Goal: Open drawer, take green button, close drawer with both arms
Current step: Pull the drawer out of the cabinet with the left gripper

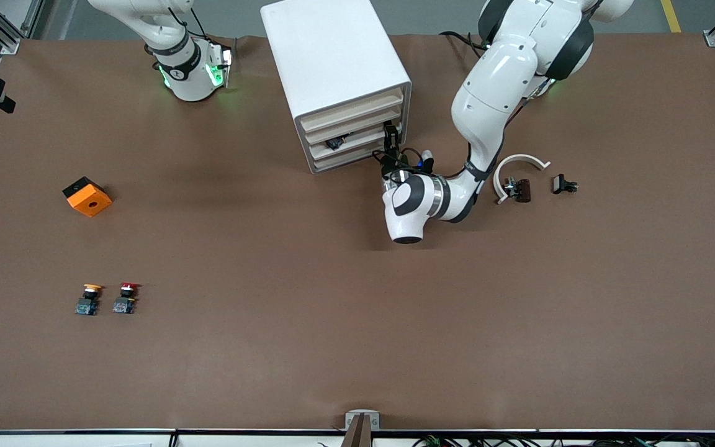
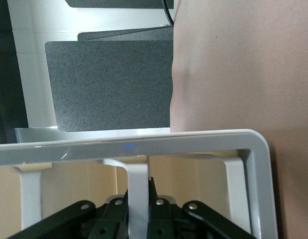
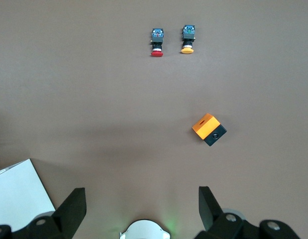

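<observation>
The white cabinet (image 1: 332, 56) stands at the robots' edge of the table with four cream drawer fronts. The third drawer from the top (image 1: 357, 140) stands a little out, and a small dark thing (image 1: 333, 144) shows in the gap above it. My left gripper (image 1: 390, 138) is at that drawer's front, at the end toward the left arm. In the left wrist view it (image 2: 138, 194) is shut on the drawer's white handle tab (image 2: 138, 174). No green-capped button shows. My right gripper (image 3: 141, 196) is open and empty, held high near its base.
An orange and black block (image 1: 87, 196) lies toward the right arm's end. A yellow-capped button (image 1: 89, 298) and a red-capped button (image 1: 126, 297) lie nearer the front camera. A white curved piece (image 1: 519, 162) and two black parts (image 1: 517, 189) lie beside the left arm.
</observation>
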